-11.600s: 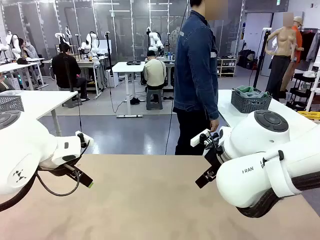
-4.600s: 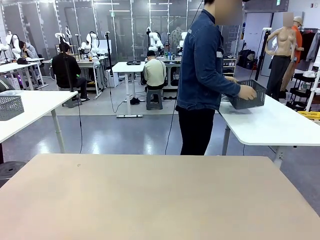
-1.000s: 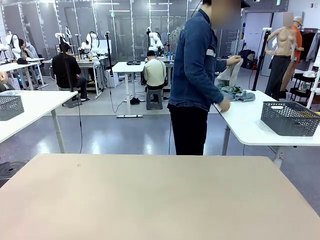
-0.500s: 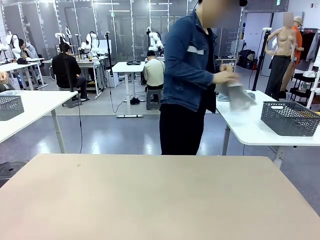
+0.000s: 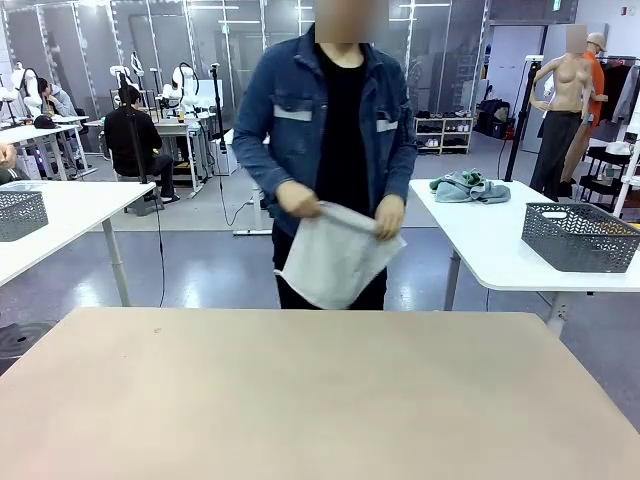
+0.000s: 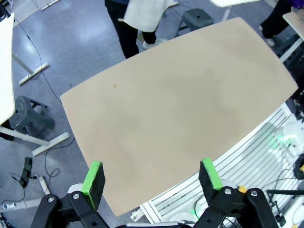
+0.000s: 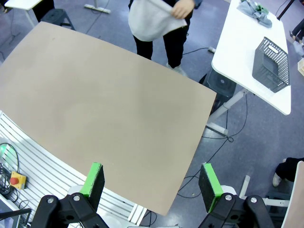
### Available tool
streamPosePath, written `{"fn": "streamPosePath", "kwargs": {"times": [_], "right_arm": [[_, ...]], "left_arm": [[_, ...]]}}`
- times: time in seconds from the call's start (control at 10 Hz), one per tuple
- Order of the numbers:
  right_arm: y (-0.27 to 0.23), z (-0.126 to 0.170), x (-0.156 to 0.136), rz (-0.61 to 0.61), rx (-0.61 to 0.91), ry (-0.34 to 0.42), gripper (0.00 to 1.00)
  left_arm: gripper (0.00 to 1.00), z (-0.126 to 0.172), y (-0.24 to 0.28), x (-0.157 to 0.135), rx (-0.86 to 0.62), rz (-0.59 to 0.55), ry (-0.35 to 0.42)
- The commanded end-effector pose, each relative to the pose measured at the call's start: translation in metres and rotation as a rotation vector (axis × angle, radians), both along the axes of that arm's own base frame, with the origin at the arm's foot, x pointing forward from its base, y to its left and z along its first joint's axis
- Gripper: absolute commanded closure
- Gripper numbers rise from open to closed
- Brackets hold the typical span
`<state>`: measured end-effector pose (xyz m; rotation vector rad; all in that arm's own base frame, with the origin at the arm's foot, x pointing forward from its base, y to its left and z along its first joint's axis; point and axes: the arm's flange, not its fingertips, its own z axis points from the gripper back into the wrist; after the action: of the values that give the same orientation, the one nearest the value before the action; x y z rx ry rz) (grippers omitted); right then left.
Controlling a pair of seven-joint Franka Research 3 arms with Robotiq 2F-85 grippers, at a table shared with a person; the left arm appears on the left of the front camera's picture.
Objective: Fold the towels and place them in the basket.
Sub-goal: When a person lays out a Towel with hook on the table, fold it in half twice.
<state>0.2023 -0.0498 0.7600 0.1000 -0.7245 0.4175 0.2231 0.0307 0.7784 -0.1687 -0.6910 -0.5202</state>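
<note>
A person at the far side of the beige table (image 5: 300, 400) holds a pale grey-white towel (image 5: 335, 255) up in both hands. I also see that towel (image 7: 152, 21) and its lower edge (image 6: 142, 9) from above. More towels (image 5: 468, 186) lie in a heap on the white side table (image 5: 500, 250) to the right, next to the dark grey mesh basket (image 5: 578, 236). High above the beige table, my left gripper (image 6: 152, 180) is open with nothing between its green pads. My right gripper (image 7: 149, 183) is open too, with nothing in it.
A second grey basket (image 5: 20, 213) stands on a white table at the left. The white side table with the basket (image 7: 271, 66) lies off the beige table's far right corner. People sit at tables farther back.
The person has turned from the side table to face the beige table, carrying one pale towel and now holding it in both hands. The heap and the basket stay on the side table.
</note>
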Motion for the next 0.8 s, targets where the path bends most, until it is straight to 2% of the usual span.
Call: {"fn": "streamPosePath", "kwargs": {"times": [0.0,0.7], "right_arm": [[-0.0005,0.0001,-0.0003,0.001,0.001,-0.001,0.00],[-0.0005,0.0001,-0.0003,0.001,0.001,-0.001,0.00]], "left_arm": [[0.00,0.0002,-0.0012,0.0001,0.001,-0.007,0.001],[0.00,0.0002,-0.0012,0.0001,0.001,-0.007,0.001]]}}
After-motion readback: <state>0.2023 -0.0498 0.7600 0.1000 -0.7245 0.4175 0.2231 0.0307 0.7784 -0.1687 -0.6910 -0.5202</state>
